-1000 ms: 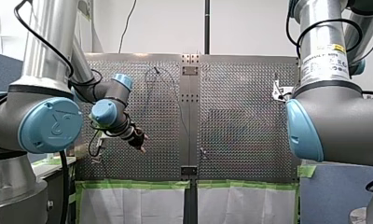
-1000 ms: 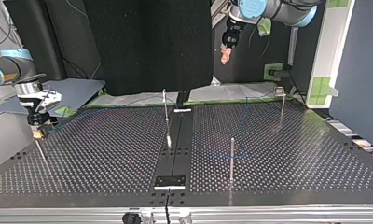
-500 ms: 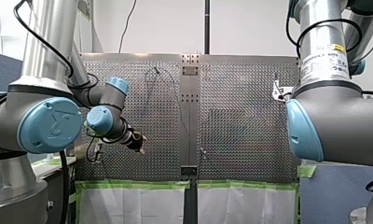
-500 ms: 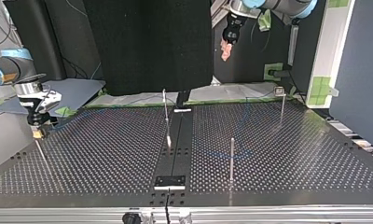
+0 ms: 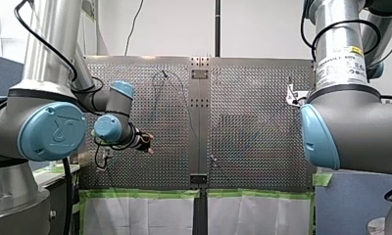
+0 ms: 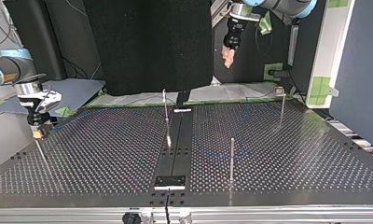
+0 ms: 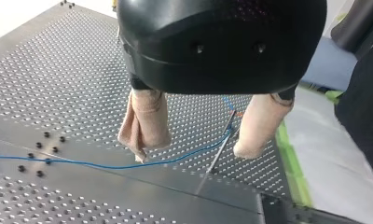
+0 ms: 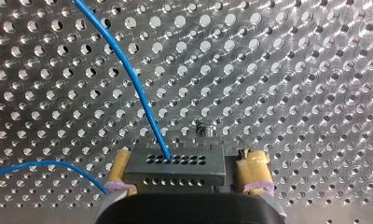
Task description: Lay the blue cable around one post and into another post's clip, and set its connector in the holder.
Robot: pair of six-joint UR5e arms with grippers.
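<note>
Silver perforated metal table (image 6: 278, 154), green tape (image 5: 140, 194) along its edge, white wall (image 5: 174, 29) behind; left gripper (image 7: 192, 154) spread above table; right gripper (image 8: 187, 163) clamps dark grey connector (image 8: 175, 167)

Perforated table (image 6: 306, 158), green tape (image 5: 135, 194), perhaps a black curtain (image 6: 152, 42)

on the table (image 6: 105, 154) stand three thin obstacles, well apart: the middle post (image 6: 165, 109), the near post (image 6: 231, 158) and the clip post (image 6: 282, 105). the blue cable (image 7: 105, 166) lies low between them. the wide gaps between the posts are open for passing.
</note>
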